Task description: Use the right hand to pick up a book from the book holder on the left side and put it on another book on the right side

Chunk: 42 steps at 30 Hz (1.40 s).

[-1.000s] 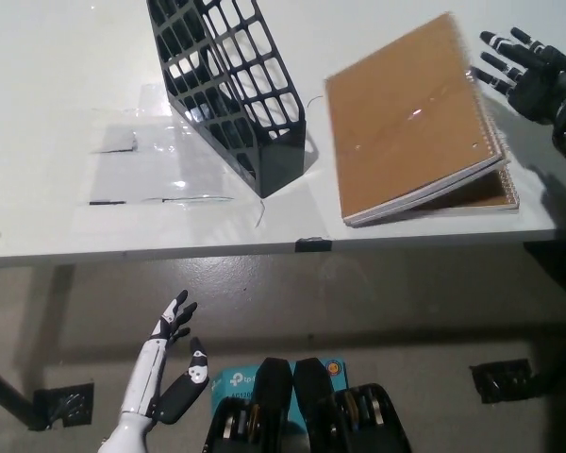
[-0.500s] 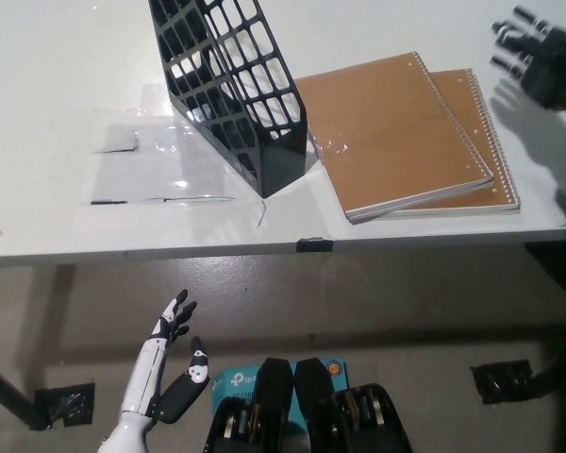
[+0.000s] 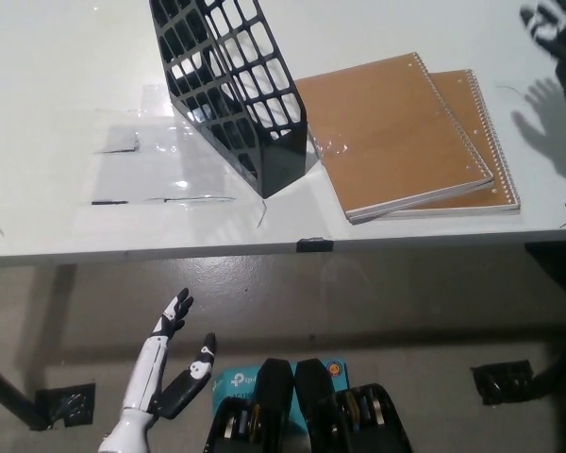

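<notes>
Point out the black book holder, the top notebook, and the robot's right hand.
Black book holder (image 3: 236, 90), head view, on its lattice side wall.
Top notebook (image 3: 391, 132), head view, on the middle of its brown cover.
Right hand (image 3: 553, 28), head view, on the black palm at the picture's top right edge.

An office-like or lab test space is suggested: a plain white tabletop (image 3: 66, 75) on thin metal legs is set over a bare grey-brown concrete-looking floor (image 3: 377, 311). Office stationery is laid out on it, namely a black mesh book holder (image 3: 231, 85) and two brown spiral-bound books (image 3: 396, 132) stacked just beside it. Clear tape patches (image 3: 141, 160) are seen stuck to the tabletop, and a small boxed device (image 3: 234, 385) is seen on the floor below.
</notes>
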Tool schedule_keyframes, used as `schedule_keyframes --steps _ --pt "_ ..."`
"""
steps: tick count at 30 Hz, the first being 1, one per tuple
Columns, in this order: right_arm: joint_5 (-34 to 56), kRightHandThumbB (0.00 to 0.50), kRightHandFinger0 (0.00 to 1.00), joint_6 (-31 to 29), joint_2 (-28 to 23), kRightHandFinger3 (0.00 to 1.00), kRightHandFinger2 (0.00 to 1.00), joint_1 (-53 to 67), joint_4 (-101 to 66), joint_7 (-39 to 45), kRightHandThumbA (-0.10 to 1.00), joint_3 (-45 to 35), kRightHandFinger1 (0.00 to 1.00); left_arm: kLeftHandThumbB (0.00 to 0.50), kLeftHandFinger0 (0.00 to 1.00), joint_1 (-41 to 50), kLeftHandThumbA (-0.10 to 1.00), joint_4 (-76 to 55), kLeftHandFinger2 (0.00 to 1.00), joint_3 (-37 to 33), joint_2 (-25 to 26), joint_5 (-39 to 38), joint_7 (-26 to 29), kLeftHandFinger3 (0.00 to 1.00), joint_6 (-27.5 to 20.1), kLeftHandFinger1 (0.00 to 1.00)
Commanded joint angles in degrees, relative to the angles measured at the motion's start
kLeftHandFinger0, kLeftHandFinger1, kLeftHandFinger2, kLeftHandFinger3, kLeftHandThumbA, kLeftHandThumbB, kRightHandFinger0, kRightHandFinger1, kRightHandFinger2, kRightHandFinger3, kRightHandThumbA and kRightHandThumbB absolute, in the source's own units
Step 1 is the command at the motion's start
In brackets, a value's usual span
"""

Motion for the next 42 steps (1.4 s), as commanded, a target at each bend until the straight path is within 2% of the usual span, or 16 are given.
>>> schedule_keyframes --steps 1,3,5,7,9,16,22,23,25,29,33,36,38,39,40,42 --pt "6.4 0.273 1.0 7.1 2.7 1.0 1.0 13.6 -78.7 0.0 0.63 8.1 1.0 0.127 1.0 -7.3 0.96 0.0 1.0 0.7 2.2 -2.5 -0.4 1.0 -3.3 1.0" --pt "5.0 0.282 1.0 5.6 4.3 1.0 1.0 19.2 -85.6 1.0 0.75 11.4 1.0 0.149 1.0 -9.2 1.0 0.9 1.0 0.9 2.5 -2.8 -0.3 1.0 -4.1 1.0" --pt "2.1 0.29 1.0 4.4 5.9 1.0 1.0 21.3 -88.0 1.6 0.77 13.4 1.0 0.159 1.0 -10.9 1.0 1.2 1.0 1.2 3.0 -2.7 -0.4 1.0 -3.6 1.0" --pt "-1.4 0.327 1.0 3.9 6.9 1.0 1.0 24.3 -90.5 3.4 0.82 16.3 1.0 0.15 1.0 -12.6 1.0 2.1 1.0 1.4 3.5 -2.6 0.0 1.0 -4.5 1.0" --pt "-4.2 0.272 1.0 0.5 8.5 1.0 1.0 27.4 -90.5 5.1 0.8 18.3 1.0 0.162 1.0 -13.7 1.0 2.5 1.0 1.5 3.8 -2.6 -0.1 1.0 -4.4 1.0" --pt "-4.1 0.273 1.0 -4.7 11.4 1.0 1.0 32.8 -84.3 5.8 0.8 18.5 1.0 0.155 1.0 -16.4 1.0 2.5 1.0 1.5 3.7 -3.6 -0.9 1.0 -2.6 1.0" --pt "-11.0 0.206 1.0 -9.6 13.6 1.0 1.0 35.9 -71.5 4.0 0.83 19.1 1.0 0.144 1.0 -15.8 1.0 2.1 1.0 0.9 3.9 -3.1 -1.2 1.0 -2.5 1.0" --pt "-11.5 0.178 1.0 -10.2 13.8 1.0 1.0 36.2 -69.4 3.8 0.77 19.2 1.0 0.142 1.0 -15.6 1.0 2.1 1.0 0.9 3.9 -3.1 -1.2 1.0 -2.4 1.0" --pt "-12.7 0.181 1.0 -11.7 14.2 1.0 1.0 36.8 -64.2 3.2 0.84 19.6 1.0 0.142 1.0 -15.0 1.0 2.0 1.0 0.8 3.9 -3.1 -1.3 1.0 -2.4 1.0" --pt "-14.1 0.143 1.0 -14.9 14.9 1.0 1.0 37.6 -55.2 1.0 0.78 19.9 1.0 0.145 1.0 -13.6 1.0 1.9 1.0 0.3 4.3 -2.5 -1.1 1.0 -2.7 1.0" --pt "-17.2 0.19 1.0 -15.9 14.2 1.0 1.0 39.8 -48.7 -1.4 0.8 20.4 1.0 0.137 1.0 -10.8 1.0 1.1 1.0 -0.4 4.3 -3.0 -1.4 1.0 -3.1 1.0" --pt "-19.0 0.167 1.0 -16.4 13.7 1.0 1.0 42.5 -46.4 -2.4 0.76 20.6 1.0 0.129 1.0 -8.0 1.0 -0.4 1.0 -1.1 4.0 -3.1 -1.7 1.0 -2.8 1.0" --pt "-19.8 0.181 1.0 -16.3 13.4 1.0 1.0 44.2 -46.2 -2.4 0.75 20.9 1.0 0.126 1.0 -6.4 1.0 -0.7 1.0 -1.5 3.7 -3.0 -1.7 1.0 -3.0 1.0" --pt "-20.2 0.162 1.0 -16.5 13.2 1.0 1.0 44.8 -46.1 -2.3 0.7 21.1 1.0 0.123 1.0 -5.8 1.0 -0.9 1.0 -1.6 3.6 -2.9 -1.7 1.0 -2.9 1.0" --pt "-21.2 0.176 1.0 -17.2 13.0 1.0 1.0 45.6 -45.3 -2.5 0.73 21.3 1.0 0.119 1.0 -5.0 1.0 -0.9 1.0 -1.8 3.4 -2.6 -1.5 1.0 -3.4 1.0" --pt "-21.8 0.169 1.0 -18.0 12.7 1.0 1.0 46.4 -44.0 -2.6 0.71 21.5 1.0 0.115 1.0 -4.0 1.0 -1.1 1.0 -2.1 3.3 -2.5 -1.2 1.0 -3.7 1.0"
